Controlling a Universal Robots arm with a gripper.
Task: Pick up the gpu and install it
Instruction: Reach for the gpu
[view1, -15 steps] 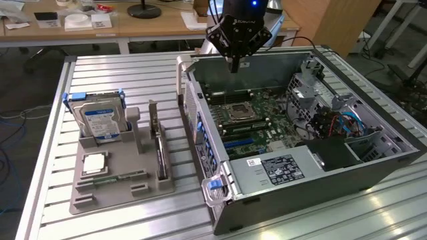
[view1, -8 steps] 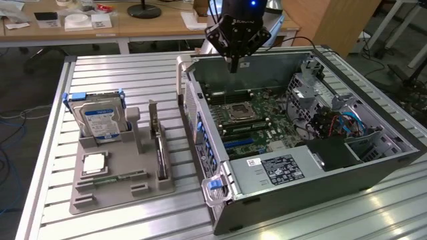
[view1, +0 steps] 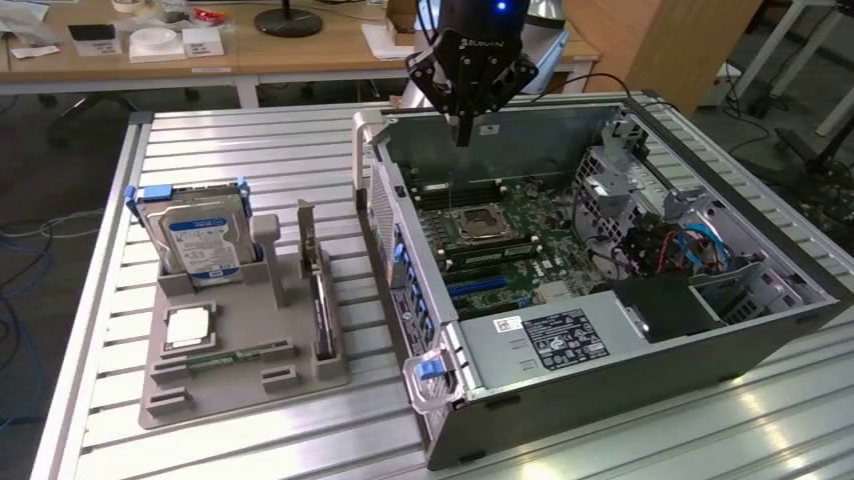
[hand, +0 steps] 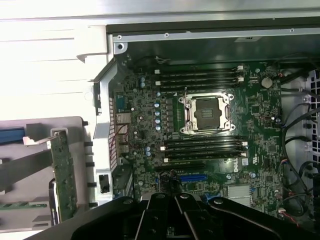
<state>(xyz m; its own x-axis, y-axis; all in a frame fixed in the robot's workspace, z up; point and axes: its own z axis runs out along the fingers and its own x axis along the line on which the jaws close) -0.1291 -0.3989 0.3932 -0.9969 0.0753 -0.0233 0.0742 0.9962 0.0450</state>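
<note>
The gpu (view1: 322, 300) stands on its edge in a slot of the grey holder (view1: 240, 390) on the table, to the exterior view's left of the open computer case (view1: 601, 345). Its silver bracket points toward the far end. In the wrist view the gpu (hand: 63, 172) shows as a narrow green board beside the case wall. My gripper (view1: 463, 132) hangs above the far part of the case, over the motherboard (view1: 501, 235), well apart from the gpu. Its black fingers (hand: 165, 207) are pressed together with nothing between them.
A hard drive (view1: 200, 240) with a blue-white label stands upright in the holder's far end. A processor chip (view1: 187, 328) and a memory stick (view1: 240, 355) lie in the holder too. The motherboard (hand: 210, 150) has an empty CPU socket (hand: 207, 114). Cables (view1: 667, 245) crowd the case's right side.
</note>
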